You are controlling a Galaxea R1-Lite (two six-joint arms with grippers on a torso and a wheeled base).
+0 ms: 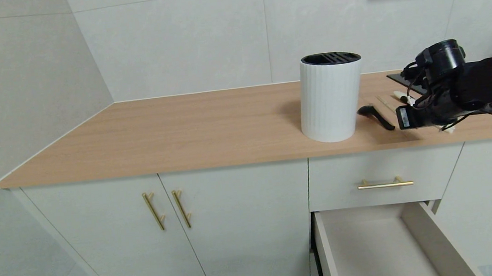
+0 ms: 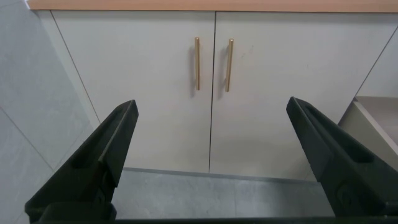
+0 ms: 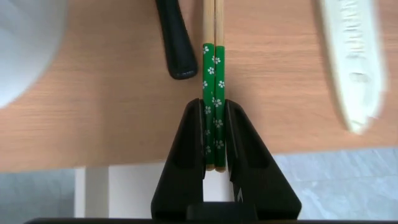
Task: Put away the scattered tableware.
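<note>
We see the wooden desk [image 1: 181, 131], with an open drawer [image 1: 415, 248] below its right part. A white ribbed cutlery holder [image 1: 331, 97] stands upright on the desk. The left gripper [image 2: 211, 107], jaws wide apart, faces the cabinet doors [image 2: 280, 93]. The right gripper [image 3: 216, 112] is clamped on green-ended chopsticks [image 3: 214, 68] at the desk's front edge, right of the holder. A black utensil [image 3: 174, 43] is just beside them, and a white utensil [image 3: 351, 62] is on their other side.
</note>
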